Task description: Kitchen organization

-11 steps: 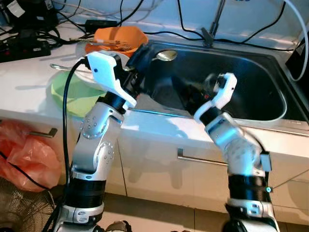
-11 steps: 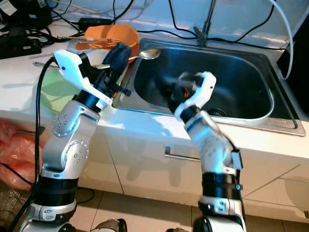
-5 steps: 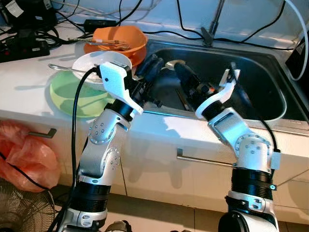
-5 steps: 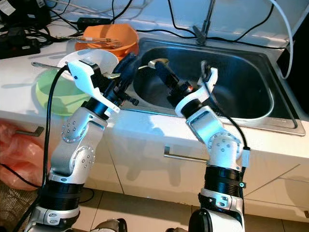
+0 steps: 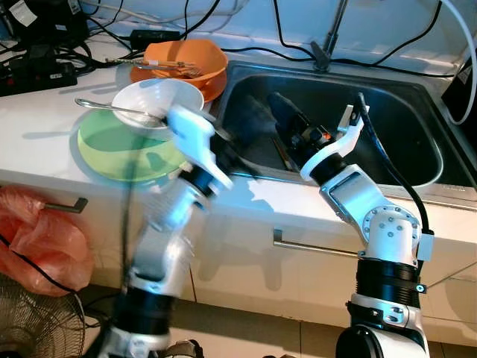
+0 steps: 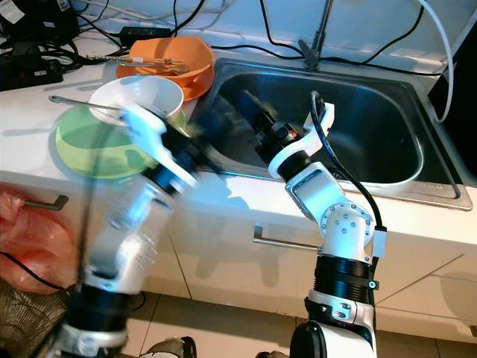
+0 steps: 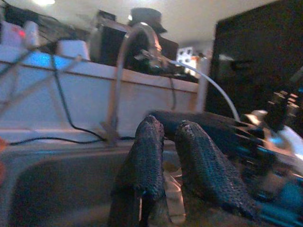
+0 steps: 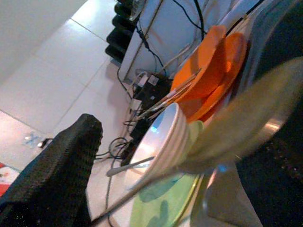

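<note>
The stainless steel sink basin (image 5: 387, 142), set into the white bench (image 5: 45, 127), serves as the landmark. The right gripper (image 5: 282, 112) reaches over the sink's front rim into the basin's near-left part. In the right wrist view a large metal spoon (image 8: 246, 118) lies across the picture with its bowl close to the lens and its thin handle running down beside one black finger (image 8: 61, 161). The right jaws stand spread and do not hold the spoon.

The left gripper (image 7: 173, 156) is blurred in the eye views, at the sink's left front corner. Its wrist view is clearer: the two black fingers lie nearly together with a narrow gap, and a pale flat piece sits low between them, too dim to identify. Beyond them that view shows the curved tap (image 7: 128, 71) at the sink's back edge, with cables along the wall.

Left of the sink on the bench, a white bowl (image 5: 158, 101) with a metal spoon handle (image 5: 104, 107) rests on a round green plate (image 5: 127, 149). Behind it, beside the sink's left rear corner, an orange bowl (image 5: 185, 60) holds chopsticks (image 5: 160, 66). Black cables (image 5: 45, 60) lie further left.
</note>
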{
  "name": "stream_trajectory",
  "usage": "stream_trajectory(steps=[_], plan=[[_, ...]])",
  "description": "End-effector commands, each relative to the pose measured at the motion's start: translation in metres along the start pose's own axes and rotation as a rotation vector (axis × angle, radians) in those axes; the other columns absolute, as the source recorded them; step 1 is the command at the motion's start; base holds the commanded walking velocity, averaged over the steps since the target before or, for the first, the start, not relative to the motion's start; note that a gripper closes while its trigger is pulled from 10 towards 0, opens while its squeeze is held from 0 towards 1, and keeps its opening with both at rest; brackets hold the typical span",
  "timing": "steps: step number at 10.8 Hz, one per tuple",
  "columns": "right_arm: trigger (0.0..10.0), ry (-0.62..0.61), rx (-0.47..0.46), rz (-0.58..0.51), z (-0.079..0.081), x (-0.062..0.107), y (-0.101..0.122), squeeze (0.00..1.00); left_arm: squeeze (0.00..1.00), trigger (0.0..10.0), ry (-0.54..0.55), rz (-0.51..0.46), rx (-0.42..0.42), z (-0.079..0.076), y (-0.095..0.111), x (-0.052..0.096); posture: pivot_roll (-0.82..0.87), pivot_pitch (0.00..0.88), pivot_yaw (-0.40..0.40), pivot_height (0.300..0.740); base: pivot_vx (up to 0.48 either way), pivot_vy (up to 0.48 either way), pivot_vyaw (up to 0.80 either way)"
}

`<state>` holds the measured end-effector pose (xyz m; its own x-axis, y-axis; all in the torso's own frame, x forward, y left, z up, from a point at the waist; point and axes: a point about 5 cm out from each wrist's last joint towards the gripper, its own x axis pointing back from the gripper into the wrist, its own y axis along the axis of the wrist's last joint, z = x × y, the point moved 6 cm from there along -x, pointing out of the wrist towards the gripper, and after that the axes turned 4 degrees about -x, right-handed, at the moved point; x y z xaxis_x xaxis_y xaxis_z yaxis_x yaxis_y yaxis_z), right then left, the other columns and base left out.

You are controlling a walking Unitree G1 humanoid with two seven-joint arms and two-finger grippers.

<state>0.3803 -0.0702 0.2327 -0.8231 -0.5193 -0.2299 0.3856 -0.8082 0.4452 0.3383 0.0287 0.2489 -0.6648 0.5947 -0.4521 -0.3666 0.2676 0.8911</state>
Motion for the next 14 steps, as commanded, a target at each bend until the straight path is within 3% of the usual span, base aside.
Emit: stream_trajectory(steps=[1, 2, 3, 8, 14], plan=[[10.0, -0.007, 0.033, -0.018, 0.002, -0.003, 0.003, 0.00, 0.00, 0.0, -0.038, -0.014, 0.015, -0.009, 0.003, -0.001, 0.02, 0.083, -0.029, 0.740, 0.000, 0.000, 0.00], [7.3, -0.023, 0.040, -0.027, -0.003, -0.003, 0.003, 0.00, 0.00, 0.0, -0.058, -0.012, 0.018, -0.015, 0.002, -0.001, 0.02, 0.081, -0.030, 0.740, 0.000, 0.000, 0.00], [0.0, -0.028, 0.036, -0.034, -0.004, -0.003, 0.004, 0.00, 0.00, 0.0, -0.060, -0.010, 0.014, -0.016, 0.001, -0.001, 0.02, 0.081, -0.030, 0.740, 0.000, 0.000, 0.00], [0.0, -0.084, 0.063, -0.057, -0.017, -0.002, 0.005, 0.00, 0.00, 0.0, -0.004, -0.007, -0.017, 0.003, 0.003, 0.004, 0.02, 0.080, -0.026, 0.740, 0.000, 0.000, 0.00], [0.0, -0.169, 0.036, -0.107, -0.034, -0.001, 0.018, 0.00, 0.00, 0.0, 0.001, 0.000, -0.013, 0.003, 0.001, 0.005, 0.02, 0.083, -0.031, 0.740, 0.000, 0.000, 0.00]])
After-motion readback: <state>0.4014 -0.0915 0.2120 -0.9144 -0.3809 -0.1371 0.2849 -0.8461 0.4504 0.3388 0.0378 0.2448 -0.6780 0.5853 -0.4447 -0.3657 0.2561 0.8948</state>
